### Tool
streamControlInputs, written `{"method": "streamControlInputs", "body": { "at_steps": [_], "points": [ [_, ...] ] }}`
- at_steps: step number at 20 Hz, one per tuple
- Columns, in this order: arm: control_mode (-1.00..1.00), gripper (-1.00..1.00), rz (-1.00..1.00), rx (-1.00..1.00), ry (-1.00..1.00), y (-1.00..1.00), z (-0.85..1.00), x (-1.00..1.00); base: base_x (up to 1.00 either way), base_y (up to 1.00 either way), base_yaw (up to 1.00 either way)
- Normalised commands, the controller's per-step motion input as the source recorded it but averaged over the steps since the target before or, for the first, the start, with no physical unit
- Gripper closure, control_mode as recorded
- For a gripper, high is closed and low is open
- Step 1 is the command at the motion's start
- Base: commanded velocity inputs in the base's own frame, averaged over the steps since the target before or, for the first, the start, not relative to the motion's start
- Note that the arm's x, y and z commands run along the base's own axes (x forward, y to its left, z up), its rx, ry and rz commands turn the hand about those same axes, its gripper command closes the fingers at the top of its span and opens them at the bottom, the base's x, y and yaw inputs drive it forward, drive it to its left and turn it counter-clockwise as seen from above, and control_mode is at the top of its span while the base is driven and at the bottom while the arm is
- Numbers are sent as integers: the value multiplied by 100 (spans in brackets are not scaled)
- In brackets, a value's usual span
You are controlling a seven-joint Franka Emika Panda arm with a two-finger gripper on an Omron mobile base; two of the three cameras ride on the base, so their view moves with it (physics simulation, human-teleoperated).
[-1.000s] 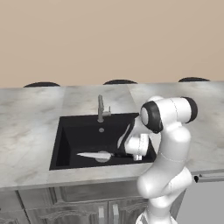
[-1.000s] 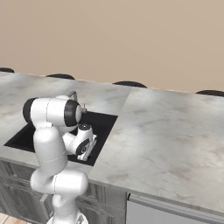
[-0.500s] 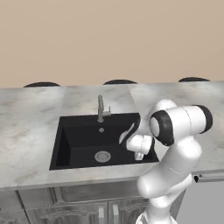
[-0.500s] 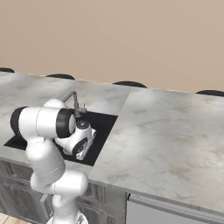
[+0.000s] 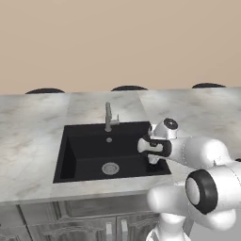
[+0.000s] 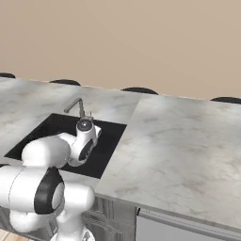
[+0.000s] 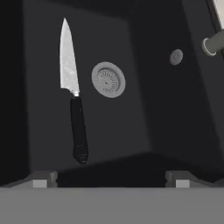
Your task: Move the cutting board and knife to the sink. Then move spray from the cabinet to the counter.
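1. The knife [image 7: 73, 96] lies flat on the dark floor of the sink [image 5: 84, 155]. Nothing is touching it.
2. In the hand view, its shiny blade points toward the top of the picture. Its black handle points toward the bottom.
3. In that same view, the round drain [image 7: 108, 79] sits just beside the blade, and the two are not touching.
4. The gripper [image 7: 111, 179] hangs above the knife. Its two finger tips stand far apart, and nothing is between them.
5. One light grey finger tip [image 7: 41, 179] shows at the bottom left of the hand view, and the other shows at the bottom right.
6. In the left base view, the robot's hand [image 5: 153, 147] reaches down over the right side of the sink.
7. In the right base view, the hand [image 6: 84, 141] is over the near right part of the sink.
8. A grey faucet [image 5: 109, 117] stands at the back rim of the sink.
9. The counter [image 6: 179, 150] is grey-white stone that goes all around the sink.
10. Dark grey doors [image 5: 84, 223] sit under the counter.
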Motion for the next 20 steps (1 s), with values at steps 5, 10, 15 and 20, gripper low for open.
{"method": "streamControlInputs", "body": {
  "at_steps": [5,10,15,20],
  "points": [
    [-100,-100,-9,0,-2,-1,100,-75,0,0,0],
    [-100,-100,-7,0,0,-3,100,-100,0,0,0],
    [-100,-100,-8,0,-39,0,96,-78,0,0,0],
    [-100,-100,-3,7,-47,0,53,-60,0,0,0]
  ]
}}
